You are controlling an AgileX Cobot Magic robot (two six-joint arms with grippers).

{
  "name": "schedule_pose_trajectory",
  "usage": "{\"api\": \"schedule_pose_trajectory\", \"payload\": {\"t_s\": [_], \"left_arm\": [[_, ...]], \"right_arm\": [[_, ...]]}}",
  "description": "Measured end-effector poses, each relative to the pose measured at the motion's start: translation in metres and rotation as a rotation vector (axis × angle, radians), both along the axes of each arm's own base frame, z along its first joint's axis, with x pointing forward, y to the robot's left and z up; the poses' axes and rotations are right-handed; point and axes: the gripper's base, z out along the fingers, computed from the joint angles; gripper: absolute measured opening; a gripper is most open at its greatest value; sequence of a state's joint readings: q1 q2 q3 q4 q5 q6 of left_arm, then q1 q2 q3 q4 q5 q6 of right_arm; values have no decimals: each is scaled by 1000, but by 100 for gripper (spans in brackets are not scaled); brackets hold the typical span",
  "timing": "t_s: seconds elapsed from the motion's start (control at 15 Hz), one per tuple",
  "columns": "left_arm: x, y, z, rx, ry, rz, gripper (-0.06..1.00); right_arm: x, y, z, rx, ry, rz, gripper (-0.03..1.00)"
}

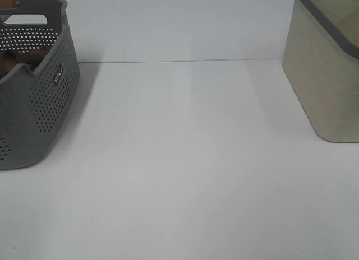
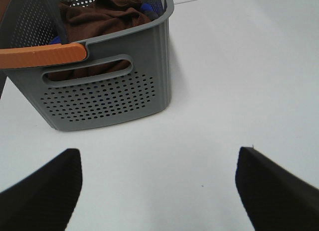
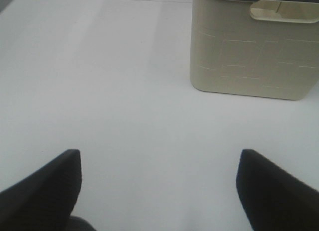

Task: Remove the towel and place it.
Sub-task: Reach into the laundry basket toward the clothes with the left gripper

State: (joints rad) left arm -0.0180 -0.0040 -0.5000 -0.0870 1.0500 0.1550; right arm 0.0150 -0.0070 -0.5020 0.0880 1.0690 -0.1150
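The dark brown towel (image 2: 102, 19) lies bunched inside the grey perforated basket (image 2: 104, 99). In the exterior high view only a sliver of the towel (image 1: 17, 61) shows over the basket's rim (image 1: 53, 58) at the far left. My left gripper (image 2: 158, 191) is open and empty, hovering over the white table short of the basket. My right gripper (image 3: 158, 191) is open and empty, over the table in front of the beige bin (image 3: 254, 52). Neither gripper shows in the exterior high view.
A blue cloth (image 2: 149, 11) lies in the basket beside the towel. The basket has an orange handle (image 2: 42, 56). The beige bin with a dark grey rim (image 1: 325, 75) stands at the right. The white table (image 1: 185, 159) spreads between them.
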Motion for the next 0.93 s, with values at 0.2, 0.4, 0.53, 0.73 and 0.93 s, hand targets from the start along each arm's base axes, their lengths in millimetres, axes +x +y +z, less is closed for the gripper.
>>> {"api": "schedule_pose_trajectory", "payload": {"t_s": [0.2, 0.4, 0.53, 0.73, 0.93], "left_arm": [[0, 0, 0, 0, 0, 0, 80], [0, 0, 0, 0, 0, 0, 80], [0, 0, 0, 0, 0, 0, 80], [0, 0, 0, 0, 0, 0, 80], [0, 0, 0, 0, 0, 0, 80]], "right_arm": [[0, 0, 0, 0, 0, 0, 80], [0, 0, 0, 0, 0, 0, 80], [0, 0, 0, 0, 0, 0, 80], [0, 0, 0, 0, 0, 0, 80], [0, 0, 0, 0, 0, 0, 80]]}}
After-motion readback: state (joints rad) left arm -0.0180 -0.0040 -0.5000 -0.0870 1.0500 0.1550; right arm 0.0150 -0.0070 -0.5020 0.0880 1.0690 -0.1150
